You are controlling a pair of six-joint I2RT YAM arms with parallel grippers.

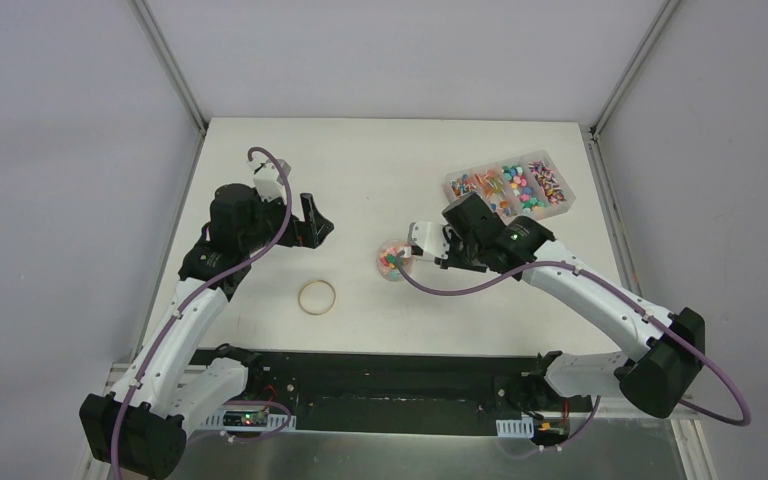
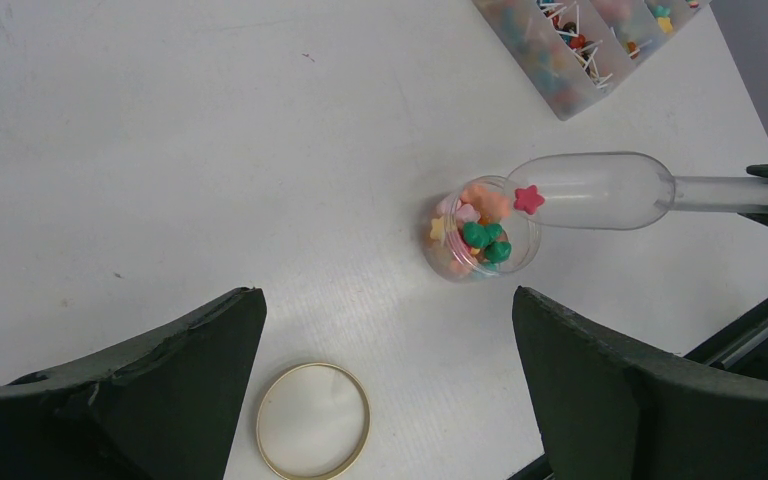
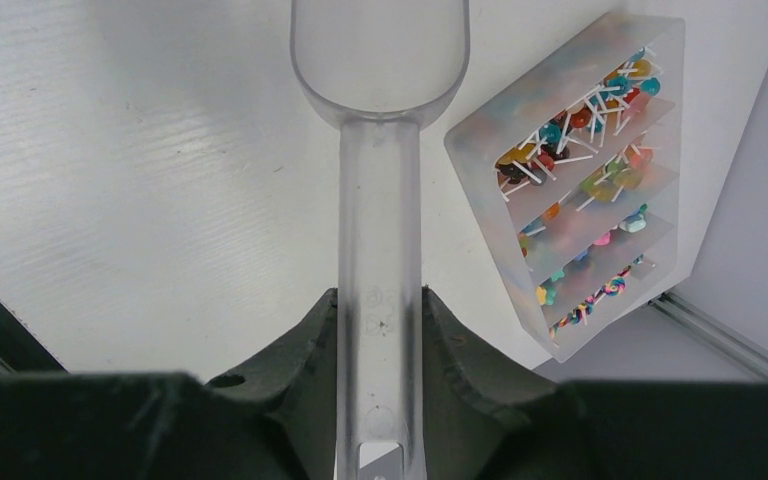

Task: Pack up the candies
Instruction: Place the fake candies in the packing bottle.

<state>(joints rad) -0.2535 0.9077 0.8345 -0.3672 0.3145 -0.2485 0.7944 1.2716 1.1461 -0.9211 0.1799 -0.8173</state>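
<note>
The clear scoop point(image 3: 380, 60) is grasped by its handle in the right claw point(image 3: 380, 335); its mouth is held at the rim of a small clear cup point(image 2: 472, 272) mid-way across the desk point(image 1: 360, 170), in which the candies point(image 2: 480, 235) are heaped, one red star point(image 2: 529, 198) at the scoop's lip. The left claw point(image 2: 388, 310) is held released above the desk; a tan ring point(image 2: 313, 420) lies near it.

Pretty clearly a robotics lab test cell: white table point(image 1: 360, 160) boxed in by plain grey panels point(image 1: 60, 150) and aluminium rails point(image 1: 168, 62), with the left arm point(image 1: 185, 330) and right arm point(image 1: 600, 300) bolted at its edge.
</note>
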